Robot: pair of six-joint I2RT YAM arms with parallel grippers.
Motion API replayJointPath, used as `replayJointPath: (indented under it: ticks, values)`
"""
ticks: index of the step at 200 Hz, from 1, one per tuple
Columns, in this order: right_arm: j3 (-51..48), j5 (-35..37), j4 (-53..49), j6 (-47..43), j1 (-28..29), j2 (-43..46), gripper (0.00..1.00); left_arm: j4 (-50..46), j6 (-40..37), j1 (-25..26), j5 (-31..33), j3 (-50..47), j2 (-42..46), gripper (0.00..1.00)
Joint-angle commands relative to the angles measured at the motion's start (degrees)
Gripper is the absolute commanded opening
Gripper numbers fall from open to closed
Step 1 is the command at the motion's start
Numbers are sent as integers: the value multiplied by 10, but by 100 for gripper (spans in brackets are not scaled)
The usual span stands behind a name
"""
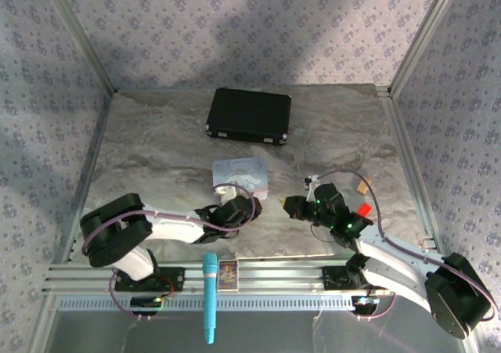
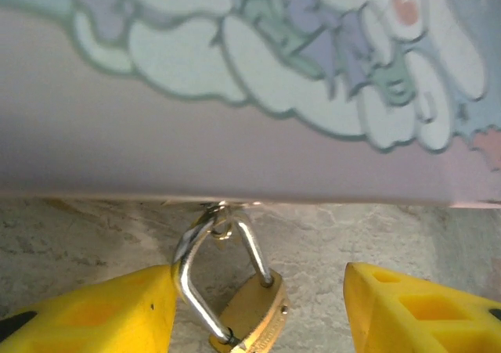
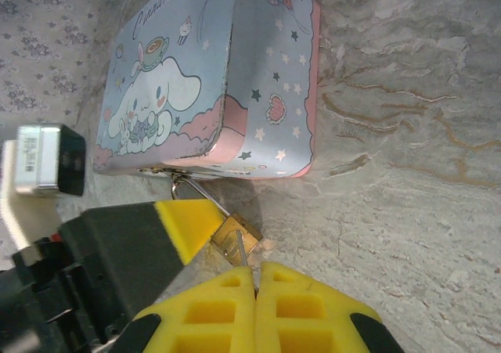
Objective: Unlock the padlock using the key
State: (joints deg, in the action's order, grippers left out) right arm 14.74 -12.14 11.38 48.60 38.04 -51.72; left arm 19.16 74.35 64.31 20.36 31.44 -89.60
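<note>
The brass padlock [image 2: 254,315] hangs by its silvery shackle [image 2: 194,286] from the hasp of the pastel cartoon tin [image 3: 223,71] and lies on the table in front of it. My left gripper [image 2: 258,310] is open with a yellow finger on each side of the padlock. Its left finger [image 2: 102,314] touches the shackle, and the right finger [image 2: 423,306] stands apart. My right gripper [image 3: 255,268] is shut on the key [image 3: 242,251]. The thin blade sticks out and points toward the padlock [image 3: 233,235]. I cannot tell whether the tip is in the keyhole.
The tin [image 1: 240,174] sits mid-table with both grippers [image 1: 252,204] [image 1: 288,204] at its near edge. A black case [image 1: 249,115] lies at the back. A tan peg [image 1: 363,187] and a red piece [image 1: 362,210] are to the right. A teal stick [image 1: 210,294] lies on the front rail.
</note>
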Motion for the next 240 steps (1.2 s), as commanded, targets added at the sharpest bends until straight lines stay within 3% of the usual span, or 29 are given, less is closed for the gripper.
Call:
replayJointPath:
  ticks: [1,34,48,73,94,135,186,240]
  values:
    - [-7,12,6,0,4,6,0,-5,24,4,-16,13,-32,59]
    - [-10,14,6,2,4,8,0,-41,26,4,-17,39,-56,58]
    - [-12,15,6,2,4,8,0,-43,22,4,-20,44,-63,51]
    - [-16,16,9,5,4,8,0,-52,22,4,-24,48,-67,25]
    - [-18,16,12,12,4,4,0,-62,25,3,-25,49,-61,15]
    - [-35,-26,81,80,4,-46,0,-68,39,-6,-48,50,-47,14]
    - [-41,-170,344,211,-2,-231,0,-31,76,-27,-57,27,-8,12]
    - [-5,-225,389,267,-9,-309,0,6,101,-38,-25,6,23,7]
